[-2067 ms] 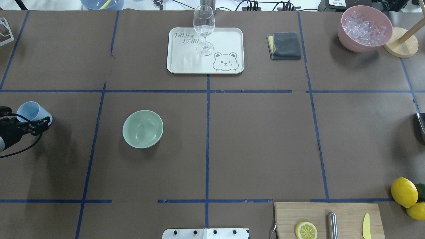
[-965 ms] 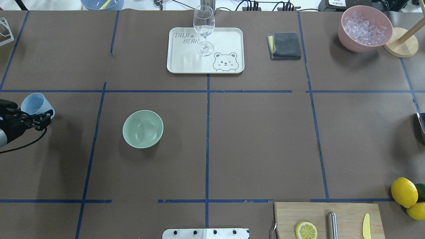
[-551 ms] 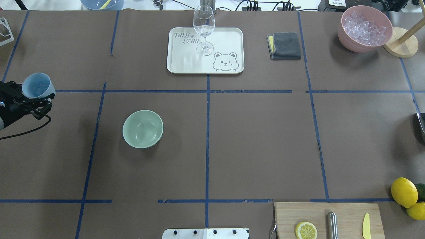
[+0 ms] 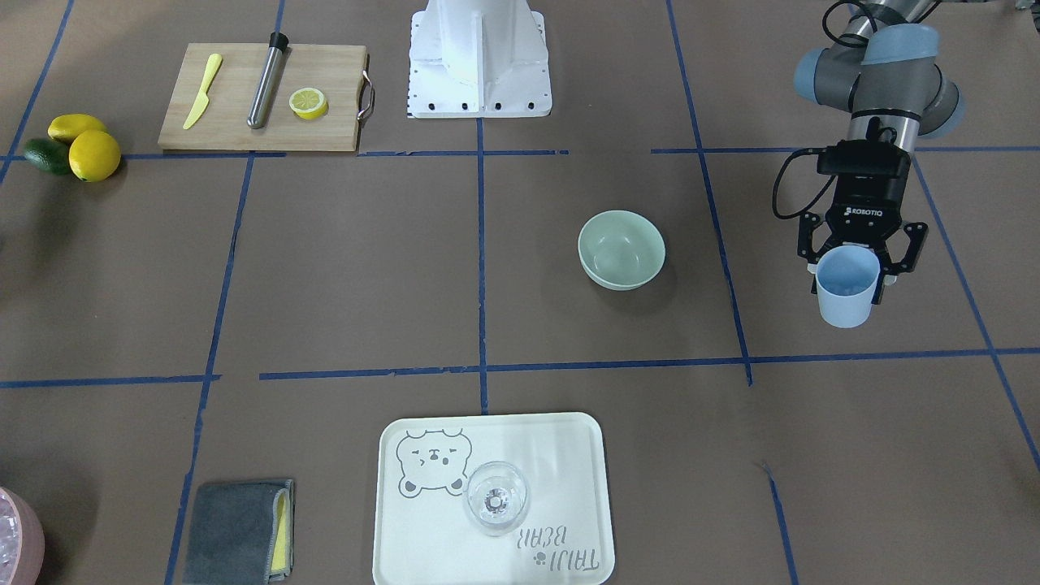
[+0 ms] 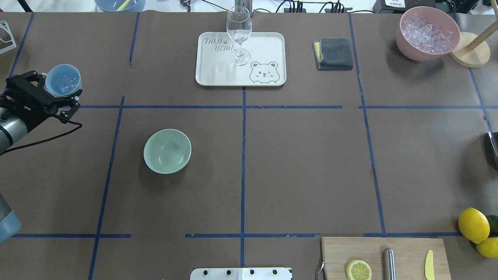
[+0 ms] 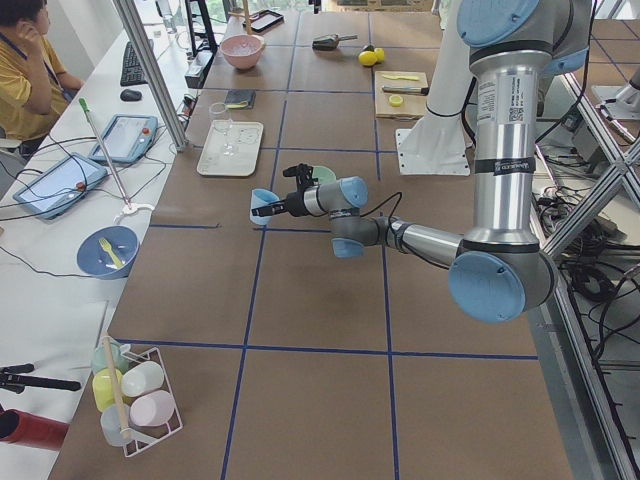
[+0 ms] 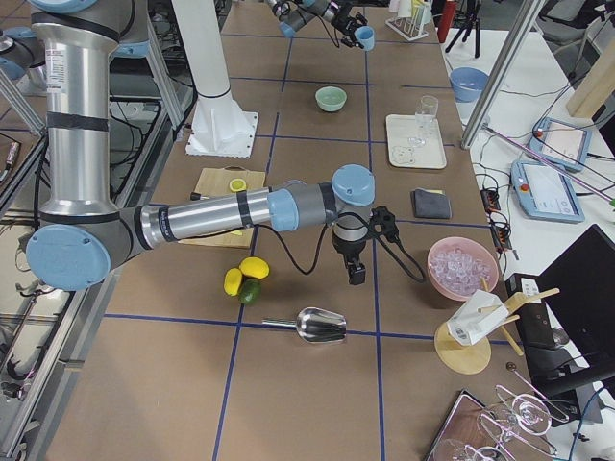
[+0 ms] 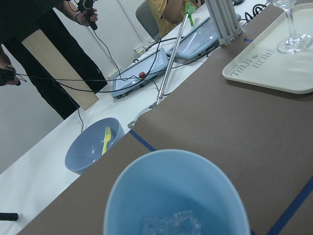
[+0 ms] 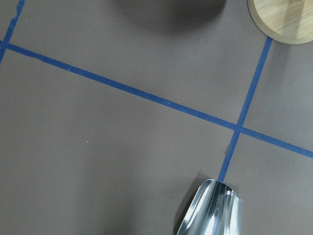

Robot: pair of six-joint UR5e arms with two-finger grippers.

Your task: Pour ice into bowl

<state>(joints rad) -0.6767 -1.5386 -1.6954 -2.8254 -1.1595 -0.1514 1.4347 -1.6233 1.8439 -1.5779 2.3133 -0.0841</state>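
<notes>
The left gripper [image 4: 850,266] is closed around a pale blue cup [image 4: 847,286], one finger on each side of the wall just below the rim; the cup stands upright in the grasp, mouth up; at its bottom lies the ice [image 8: 171,224], a small heap of clear cubes, also visible from overhead through the cup's mouth.

The mint-green bowl [image 5: 167,151] sits on the brown worktop [image 5: 303,163] inside a square of blue tape lines, its inner surface bare; it is well apart from the cup, which in the overhead view is off to its left and farther from the robot.

The right gripper [image 7: 356,273] shows only in the side view, hanging over the worktop near a metal scoop [image 9: 210,209]; it is wide open.

At the far side of the worktop a cream tray [image 5: 268,42] printed with a bear carries a wine glass [image 5: 239,33], standing upright; beside the tray lies a folded grey cloth [image 5: 334,53]; beyond that is a pink bowl of ice [image 5: 427,34].

Near the robot's base a wooden cutting board [image 5: 404,249] holds a lemon half [image 5: 358,269], a steel rod [image 5: 388,263] and a yellow knife [image 5: 428,265]; two whole lemons [image 5: 473,224] lie just beside the board.
</notes>
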